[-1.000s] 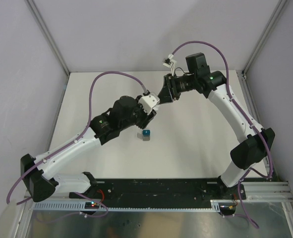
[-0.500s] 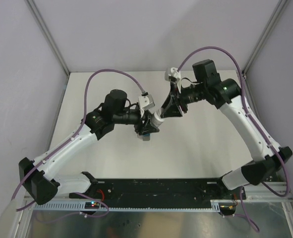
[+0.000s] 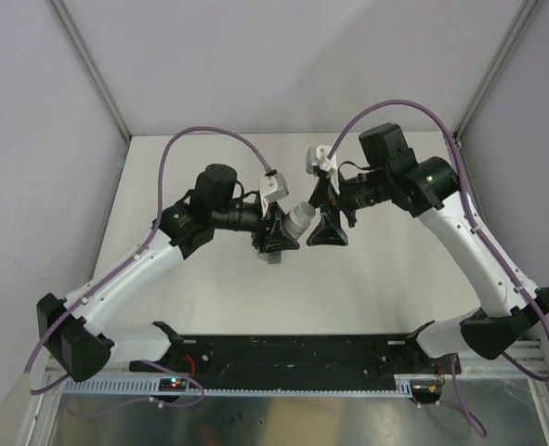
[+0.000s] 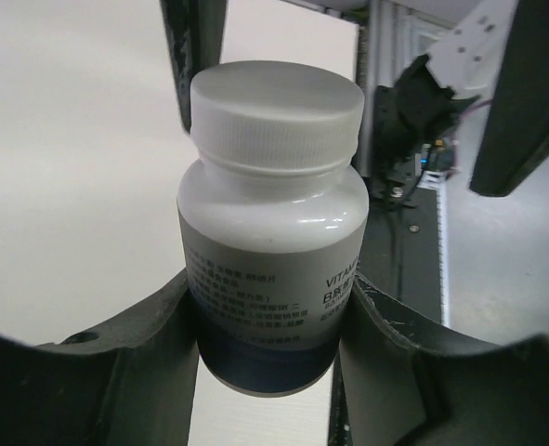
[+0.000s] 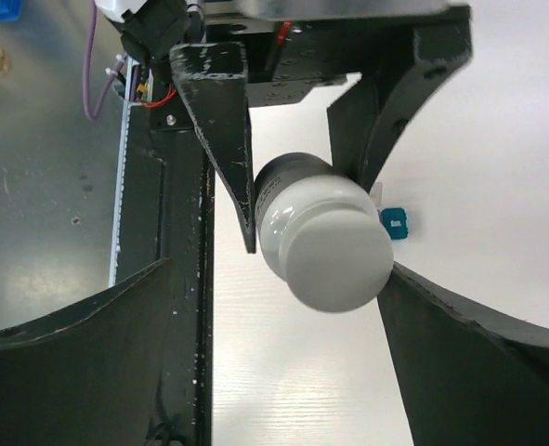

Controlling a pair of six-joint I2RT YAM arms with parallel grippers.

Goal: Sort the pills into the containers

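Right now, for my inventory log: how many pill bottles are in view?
1. The white capped bottle is gripped by the left gripper, with its cap between the fingers of the open right gripper. Another could be hidden from these views.

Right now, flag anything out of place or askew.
The white bottle is off the table, held sideways in the left end effector with its cap on, pointing into the open right end effector. Nothing looks spilled or damaged.
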